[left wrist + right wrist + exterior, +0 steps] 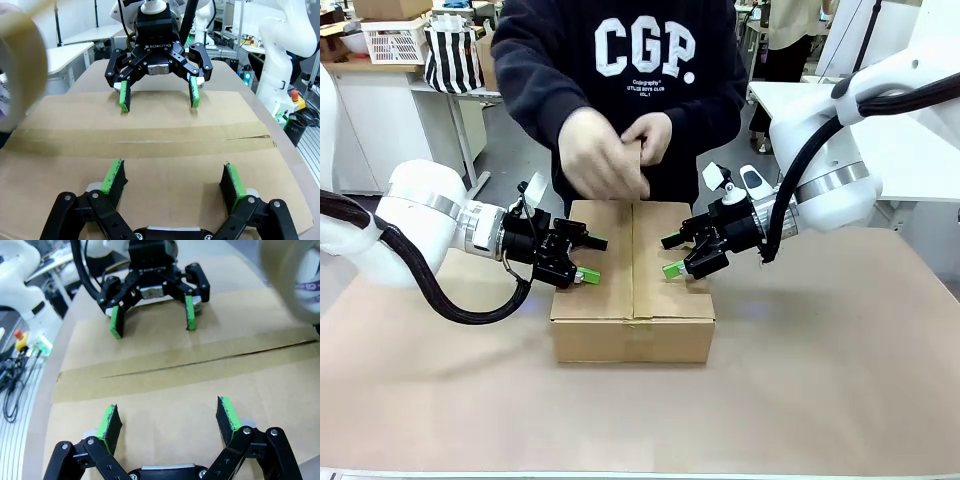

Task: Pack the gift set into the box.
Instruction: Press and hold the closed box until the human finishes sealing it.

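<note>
Box point(632, 290) closed and taped between your two grippers, left gripper point(588, 258) and right gripper point(671, 255) both spread wide, pads pressing its flaps, person's hands point(612, 152) just beyond

The front camera sits on the robot's side, a little high, and looks across the brown worktop point(840, 380) at a person on the far side. The closed brown cardboard box with a tan tape strip point(632, 285) is in the middle of the frame. Each wrist camera sits very close above the box top point(150, 170) point(165, 405), its own green-padded fingers point(114, 176) point(107, 421) low in the frame. Each faces the other arm, in the upper middle. All three views share the taped box top.
</note>
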Robot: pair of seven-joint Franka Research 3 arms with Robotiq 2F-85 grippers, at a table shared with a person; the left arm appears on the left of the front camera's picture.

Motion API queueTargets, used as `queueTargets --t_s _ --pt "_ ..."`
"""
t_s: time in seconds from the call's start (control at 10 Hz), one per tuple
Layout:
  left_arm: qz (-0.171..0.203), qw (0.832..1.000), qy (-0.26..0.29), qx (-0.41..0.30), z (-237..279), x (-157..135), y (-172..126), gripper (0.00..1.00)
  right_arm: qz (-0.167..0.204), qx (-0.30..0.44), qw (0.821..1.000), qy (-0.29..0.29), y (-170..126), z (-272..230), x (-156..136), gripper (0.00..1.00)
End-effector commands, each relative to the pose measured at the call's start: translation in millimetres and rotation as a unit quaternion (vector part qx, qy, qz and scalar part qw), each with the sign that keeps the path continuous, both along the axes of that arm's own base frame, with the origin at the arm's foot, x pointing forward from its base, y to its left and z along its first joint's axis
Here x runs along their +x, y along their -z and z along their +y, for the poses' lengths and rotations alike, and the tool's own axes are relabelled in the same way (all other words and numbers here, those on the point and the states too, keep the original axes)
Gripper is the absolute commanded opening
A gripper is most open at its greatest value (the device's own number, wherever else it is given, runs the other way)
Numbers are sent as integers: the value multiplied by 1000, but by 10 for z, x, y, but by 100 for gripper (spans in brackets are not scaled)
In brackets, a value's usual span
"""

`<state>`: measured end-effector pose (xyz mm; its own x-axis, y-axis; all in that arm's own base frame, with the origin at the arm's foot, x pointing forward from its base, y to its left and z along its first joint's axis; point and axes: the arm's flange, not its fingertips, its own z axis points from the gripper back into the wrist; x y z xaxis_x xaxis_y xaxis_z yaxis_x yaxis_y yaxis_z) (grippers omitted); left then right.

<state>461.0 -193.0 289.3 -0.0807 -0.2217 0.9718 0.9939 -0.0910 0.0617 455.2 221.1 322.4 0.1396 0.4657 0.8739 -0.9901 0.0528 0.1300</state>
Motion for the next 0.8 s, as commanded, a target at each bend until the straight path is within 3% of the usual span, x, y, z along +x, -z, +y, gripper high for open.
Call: queueTargets --t_s 0.0,0.7 --pt "-10 1000 -2 -1 1 0 10 100 3 -3 1000 -4 20 -32 -4 100" --pt "-10 1000 -2 -1 1 0 10 100 3 -3 1000 -4 20 -32 -4 100"
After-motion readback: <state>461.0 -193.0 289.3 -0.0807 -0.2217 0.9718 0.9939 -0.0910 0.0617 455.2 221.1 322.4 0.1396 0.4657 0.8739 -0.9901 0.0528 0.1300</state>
